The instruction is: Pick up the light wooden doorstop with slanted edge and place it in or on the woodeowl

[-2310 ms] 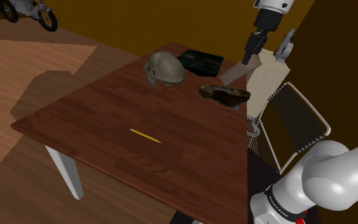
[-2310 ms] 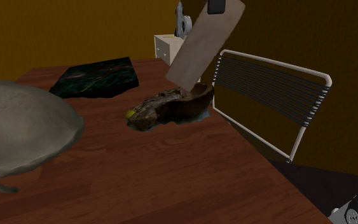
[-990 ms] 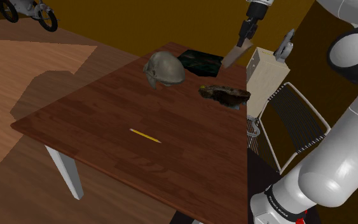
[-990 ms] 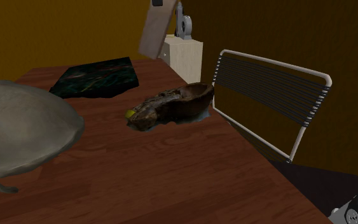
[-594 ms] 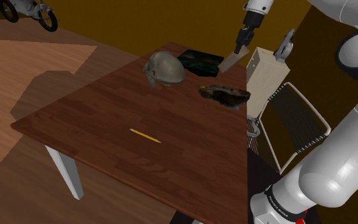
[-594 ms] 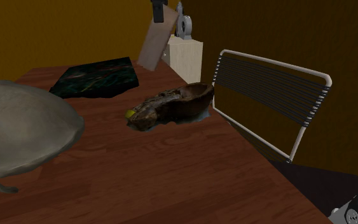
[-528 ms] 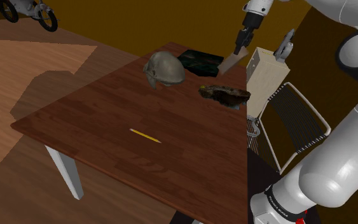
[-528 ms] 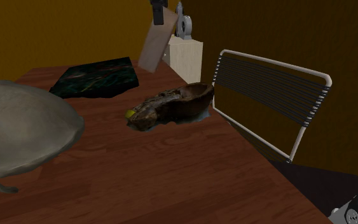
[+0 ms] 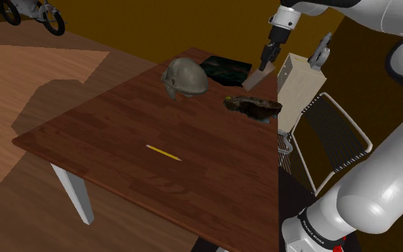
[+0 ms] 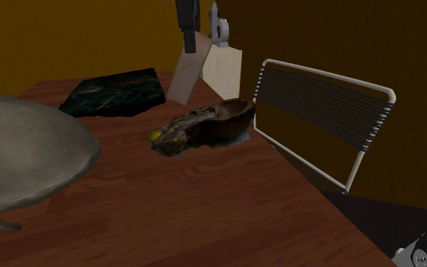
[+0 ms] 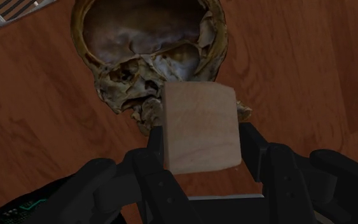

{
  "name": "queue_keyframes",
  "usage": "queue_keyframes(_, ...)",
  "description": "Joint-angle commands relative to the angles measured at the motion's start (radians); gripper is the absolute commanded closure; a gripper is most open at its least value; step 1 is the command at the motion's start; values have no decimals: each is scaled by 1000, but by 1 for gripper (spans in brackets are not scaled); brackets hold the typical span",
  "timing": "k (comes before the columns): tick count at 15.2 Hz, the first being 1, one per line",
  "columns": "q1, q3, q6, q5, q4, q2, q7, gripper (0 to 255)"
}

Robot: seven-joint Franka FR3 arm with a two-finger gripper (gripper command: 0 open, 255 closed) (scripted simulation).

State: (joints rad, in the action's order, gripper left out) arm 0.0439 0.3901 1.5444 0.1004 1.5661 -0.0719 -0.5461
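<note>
Doorstop [image 10: 186, 76] lowered toward dark bowl [image 10: 208, 125], jaws clamped on it; reddish wood table [image 9: 135, 122], ochre walls [image 10: 67, 30].

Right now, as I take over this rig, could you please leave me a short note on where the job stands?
Gripper: shut on the light wooden wedge-shaped doorstop, which hangs below it in the air, tilted.
Dark brown rough wooden bowl: sits on the reddish-brown wooden table, hollow up; in the wrist view it lies just ahead of the doorstop.
Done: doorstop grasped and lifted clear of the table.
Left: bring it over the bowl's hollow, lower it, open the gripper, withdraw.
</note>
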Motion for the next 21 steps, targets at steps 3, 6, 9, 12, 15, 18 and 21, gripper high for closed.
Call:
queue_keyframes(3,2,-1,41,-3,47,8,-2,255)
queue_keyframes(6,2,-1,40,-3,47,8,-2,255)
queue_keyframes(9,2,-1,40,-3,47,8,-2,255)
queue_keyframes(12,1,-1,40,-3,46,8,-2,0)
queue_keyframes(15,1,-1,40,-3,47,8,-2,0)
queue_keyframes(18,-10,7,-72,11,-99,-29,-9,0)
queue_keyframes(21,-15,9,-103,16,-142,-42,-11,0)
